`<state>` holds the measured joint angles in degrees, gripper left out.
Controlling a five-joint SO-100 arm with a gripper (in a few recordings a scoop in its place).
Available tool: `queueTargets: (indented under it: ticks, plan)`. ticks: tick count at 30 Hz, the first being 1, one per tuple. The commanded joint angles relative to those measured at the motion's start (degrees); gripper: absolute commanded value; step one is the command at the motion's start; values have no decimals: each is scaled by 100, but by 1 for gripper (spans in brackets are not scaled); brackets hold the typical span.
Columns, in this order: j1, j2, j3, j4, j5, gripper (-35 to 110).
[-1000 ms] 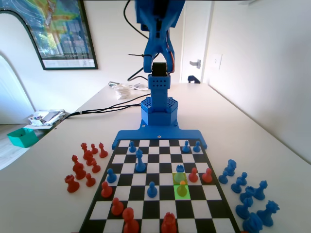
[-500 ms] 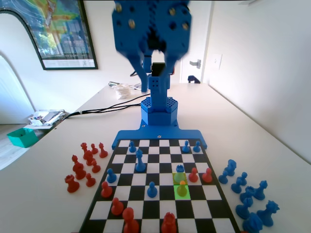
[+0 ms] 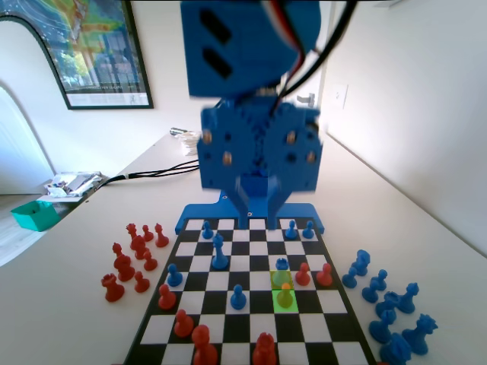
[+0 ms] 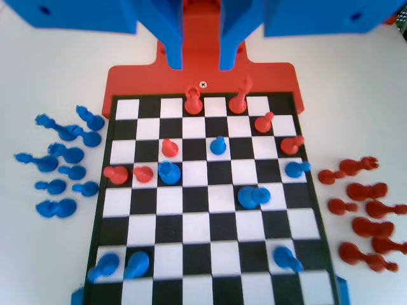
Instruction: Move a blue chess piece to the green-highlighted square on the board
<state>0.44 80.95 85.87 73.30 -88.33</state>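
a room in a home or small office, used as a hobby robotics corner. plain white walls; framed poster on the wall at the fixed view's upper left; white door with a lever handle behind the table's far end. long white table carries the board. loose cables and papers lie along the table's left edge.
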Motion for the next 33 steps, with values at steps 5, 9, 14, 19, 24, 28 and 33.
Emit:
queueTargets:
  ticks: [5,9,14,19,24,28,33]
  plan:
    - [-290,-369,-167,-176,53,13]
    - [-378,-615,-149,-246,35,13]
    - [-492,-861,-114,-316,26,13]
    - [-571,-1090,-105,-413,35,13]
    - [-624,-1222,-44,-527,-18,13]
    - [-659,-1450,-149,-659,-62,13]
    - [-747,-1731,-299,-747,-105,13]
